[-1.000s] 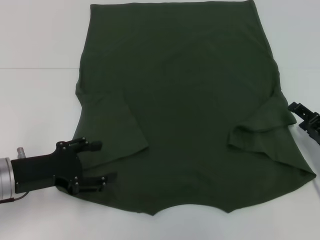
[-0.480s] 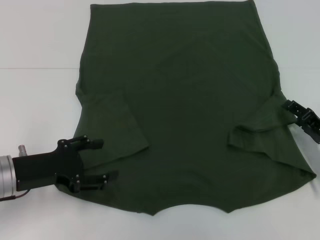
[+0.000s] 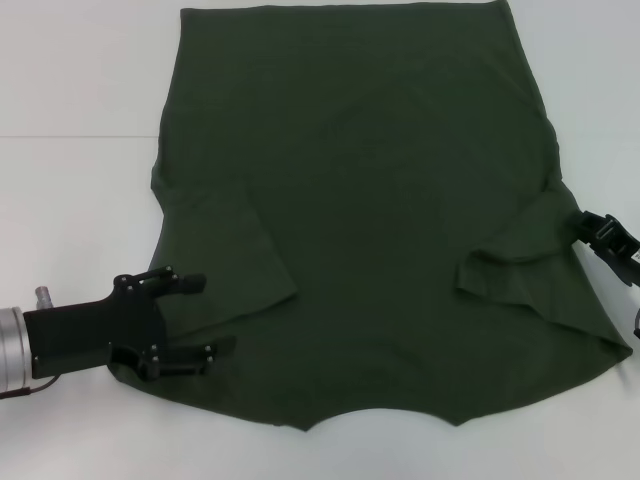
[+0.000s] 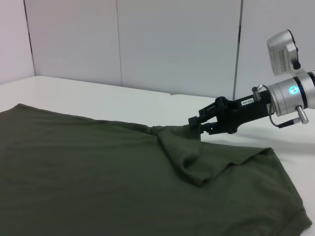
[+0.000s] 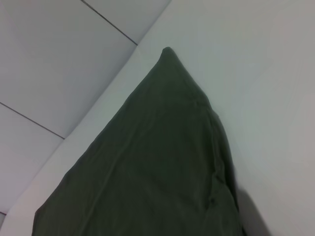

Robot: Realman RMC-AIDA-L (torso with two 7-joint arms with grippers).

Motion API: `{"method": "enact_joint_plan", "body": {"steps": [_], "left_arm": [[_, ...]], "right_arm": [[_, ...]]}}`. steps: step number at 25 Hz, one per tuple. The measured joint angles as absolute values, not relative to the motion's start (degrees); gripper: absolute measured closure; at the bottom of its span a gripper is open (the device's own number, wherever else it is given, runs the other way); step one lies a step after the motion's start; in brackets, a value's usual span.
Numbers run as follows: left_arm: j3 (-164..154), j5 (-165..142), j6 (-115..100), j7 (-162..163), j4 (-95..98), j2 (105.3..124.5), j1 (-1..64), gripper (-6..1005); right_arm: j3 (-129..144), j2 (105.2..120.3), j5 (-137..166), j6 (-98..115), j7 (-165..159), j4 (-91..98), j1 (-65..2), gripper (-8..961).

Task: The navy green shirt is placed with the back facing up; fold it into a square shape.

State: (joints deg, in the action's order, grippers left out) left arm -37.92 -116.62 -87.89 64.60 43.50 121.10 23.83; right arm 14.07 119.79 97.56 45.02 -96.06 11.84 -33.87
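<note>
The navy green shirt (image 3: 370,200) lies flat on the white table, plain side up, with both sleeves turned inward over the body. At its near left corner my left gripper (image 3: 203,315) is open, its two fingers spread over the cloth edge beside the folded left sleeve (image 3: 235,255). My right gripper (image 3: 592,228) is at the shirt's right edge by the folded right sleeve (image 3: 520,265). Seen from the left wrist camera, the right gripper (image 4: 195,123) is closing its tips on a raised crease of the shirt (image 4: 98,172). The right wrist view shows the shirt (image 5: 147,172), the table and the wall panels.
The white table (image 3: 70,200) extends left and right of the shirt. A seam line crosses the table at the left (image 3: 80,136). White wall panels (image 4: 172,44) stand behind the table.
My right gripper has moved in from the right to the shirt's edge and its fingers are coming together on the cloth. The left gripper has stayed nearly still.
</note>
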Motion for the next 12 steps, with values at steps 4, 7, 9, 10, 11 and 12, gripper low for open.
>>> {"method": "enact_joint_plan", "body": {"steps": [4,7,9,10,11,12], "left_arm": [[-37.9,-116.6,-87.9,64.6,43.5,121.10,23.8,123],[-37.8,-116.6,-88.0,64.6,43.5,121.10,23.8,123],[-37.8,-116.6,-88.1,64.6,43.5,121.10,23.8,123],[-37.8,-116.6,-88.1,64.6,43.5,121.10,23.8,123],[-37.8,-116.6,-88.1,64.6,43.5,121.10,23.8,123],[-37.8,-116.6,-88.1,64.6,43.5,121.10,23.8,123]], "right_arm": [[14.1,119.76,97.6,45.2,-96.1,11.7,-33.9,663],[14.1,119.71,97.8,45.4,-96.1,11.7,-33.9,721],[14.1,119.70,97.9,45.5,-96.2,11.7,-33.9,761],[14.2,119.70,97.9,45.5,-96.2,11.7,-33.9,780],[14.2,119.70,97.8,45.6,-96.2,11.7,-33.9,800],[14.2,119.70,97.8,45.6,-96.2,11.7,-33.9,826]]}}
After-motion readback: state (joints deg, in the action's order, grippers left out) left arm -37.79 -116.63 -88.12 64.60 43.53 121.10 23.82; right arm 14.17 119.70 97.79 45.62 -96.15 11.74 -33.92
